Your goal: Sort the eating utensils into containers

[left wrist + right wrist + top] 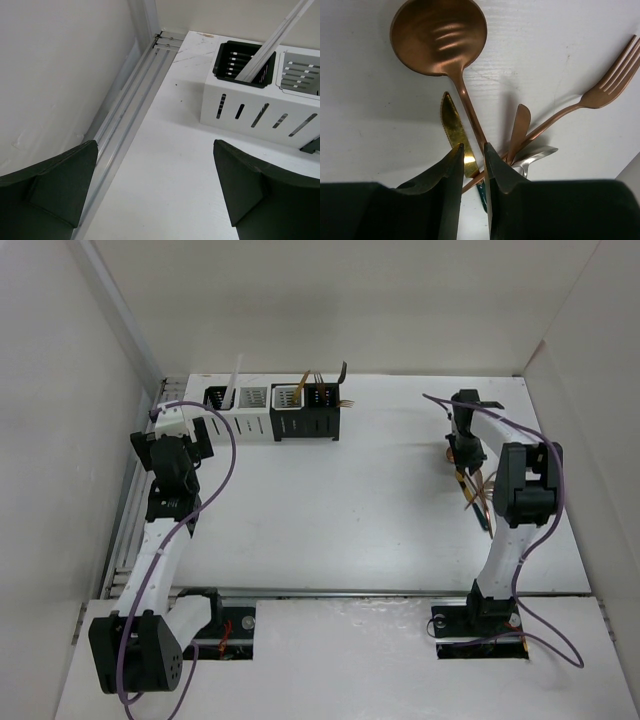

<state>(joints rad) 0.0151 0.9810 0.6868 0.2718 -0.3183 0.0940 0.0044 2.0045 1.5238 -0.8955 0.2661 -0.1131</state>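
My right gripper point(474, 147) hangs over the copper spoon point(439, 35), gold knife point(451, 122) and fork point(610, 85) heaped at the right of the table point(340, 515), jaws nearly together (gripping or not, I cannot tell), while my left gripper point(155, 143) gapes wide near the far-left containers point(272, 412).

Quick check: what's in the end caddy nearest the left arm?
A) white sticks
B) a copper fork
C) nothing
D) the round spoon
A: in the left wrist view, white sticks lean out of the end caddy; the round spoon lies over by the right pincer.
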